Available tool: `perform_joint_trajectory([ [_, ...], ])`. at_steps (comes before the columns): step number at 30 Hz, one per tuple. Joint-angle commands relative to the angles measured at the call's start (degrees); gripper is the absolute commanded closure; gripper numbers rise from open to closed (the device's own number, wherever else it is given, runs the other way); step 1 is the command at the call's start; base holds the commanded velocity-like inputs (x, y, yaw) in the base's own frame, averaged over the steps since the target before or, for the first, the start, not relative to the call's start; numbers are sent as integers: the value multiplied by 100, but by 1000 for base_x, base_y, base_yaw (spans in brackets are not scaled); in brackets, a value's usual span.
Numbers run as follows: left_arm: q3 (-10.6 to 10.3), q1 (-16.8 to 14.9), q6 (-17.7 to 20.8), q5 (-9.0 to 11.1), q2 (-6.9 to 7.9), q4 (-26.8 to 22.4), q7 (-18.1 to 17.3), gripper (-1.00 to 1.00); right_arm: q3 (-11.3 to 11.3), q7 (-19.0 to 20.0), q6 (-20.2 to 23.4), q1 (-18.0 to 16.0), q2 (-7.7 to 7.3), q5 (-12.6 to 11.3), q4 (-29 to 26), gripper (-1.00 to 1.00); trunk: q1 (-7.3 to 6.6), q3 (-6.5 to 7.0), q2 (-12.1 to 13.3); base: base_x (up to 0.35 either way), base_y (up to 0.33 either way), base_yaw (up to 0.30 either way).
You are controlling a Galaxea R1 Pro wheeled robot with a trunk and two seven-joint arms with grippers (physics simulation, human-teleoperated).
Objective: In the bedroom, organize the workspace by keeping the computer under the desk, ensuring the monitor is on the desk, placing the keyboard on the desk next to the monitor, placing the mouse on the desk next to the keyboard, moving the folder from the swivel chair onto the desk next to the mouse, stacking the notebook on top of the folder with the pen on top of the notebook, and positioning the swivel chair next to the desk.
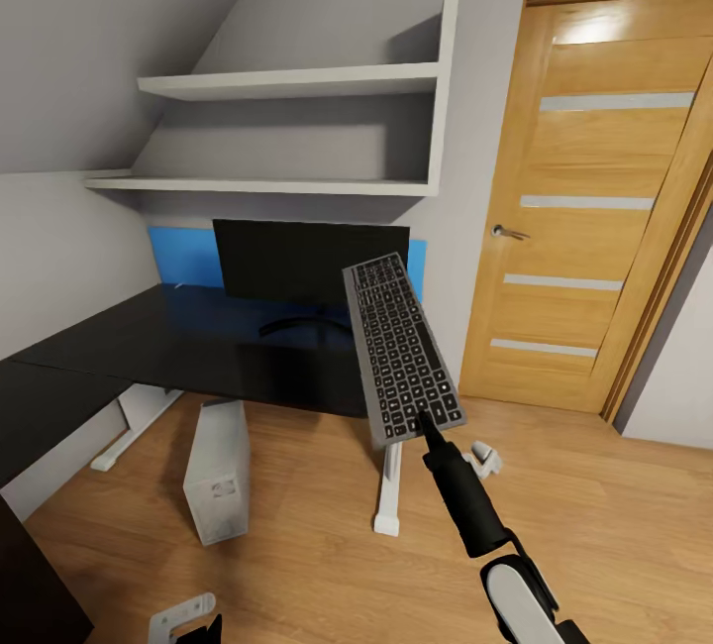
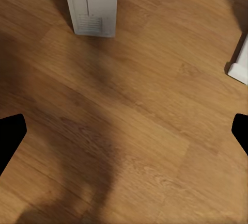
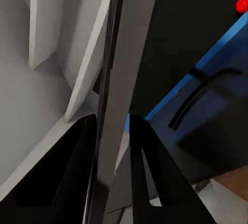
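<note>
Glossy black bench (image 1: 168,352) stands along the wall under the shelves, carrying the monitor (image 1: 311,263) upright at its rear; front surface beside the stand is free, judged the intended keyboard position. Computer (image 1: 220,471) stands on the floor by the bench's front edge. Keyboard (image 1: 401,347) is held aloft, steeply tilted, in front of the monitor. Right end effector (image 3: 112,146) clamps its near edge. Left end effector (image 2: 124,131) hangs spread, empty, above floor.
</note>
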Motion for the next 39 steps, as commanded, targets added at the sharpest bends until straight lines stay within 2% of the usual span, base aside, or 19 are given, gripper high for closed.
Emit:
perform_joint_trajectory([
  [1,4,1,28,60,-3,-13,24,-100,20,30,-117,-6,-3,-62,6,100,0,-5,-3,0,0,0],
  [7,7,1,30,60,-3,-13,24,-100,70,-305,-1055,-6,37,-75,15,100,0,-5,-3,0,0,0],
  [10,8,1,30,60,-3,-7,24,-100,162,-389,-1307,-6,67,-76,31,100,0,-5,-3,0,0,0],
  [17,1,1,26,60,-3,43,25,-100,219,-436,-1797,-6,81,-81,47,100,0,-5,-3,0,0,0],
  [18,0,1,25,60,-3,54,25,-100,232,-619,-1965,-6,135,-84,112,100,0,-5,-3,0,0,0],
  [21,0,1,25,58,-3,56,29,-100,250,-835,-1999,-6,250,-85,188,100,0,-5,-3,0,0,0],
  [25,0,1,23,53,-3,57,29,-100,246,-1188,-2076,-6,576,-66,394,100,0,-5,-3,0,0,0],
  [26,0,1,23,52,-3,57,27,-100,261,-1409,-2214,-6,801,-66,570,100,0,-5,-3,0,0,0],
  [29,0,1,22,52,-3,57,31,-100,261,-1543,-2298,-6,1121,-79,882,100,0,-5,-3,0,0,0],
  [30,0,1,22,51,-3,57,31,-100,249,-1572,-2313,-6,1267,-93,975,100,0,-5,-3,0,0,0],
  [31,0,1,22,51,-3,57,30,-100,239,-1784,-2329,-6,1468,-116,1062,100,0,-5,-3,0,0,0],
  [33,0,1,22,51,-3,57,30,-100,238,-1952,-2396,-10,1468,-118,1071,100,0,-5,-3,0,0,0],
  [34,0,1,22,51,-3,57,30,-100,237,-2117,-2580,-16,1468,-119,1077,100,0,-5,-3,0,0,0],
  [35,0,1,22,51,-3,57,32,-100,243,-2385,-3115,-37,1468,-121,1114,100,0,-5,-3,0,0,0],
  [39,0,1,22,51,-3,59,33,-100,261,-2483,-3454,-49,1468,-123,1153,100,0,-5,-3,0,0,0],
])
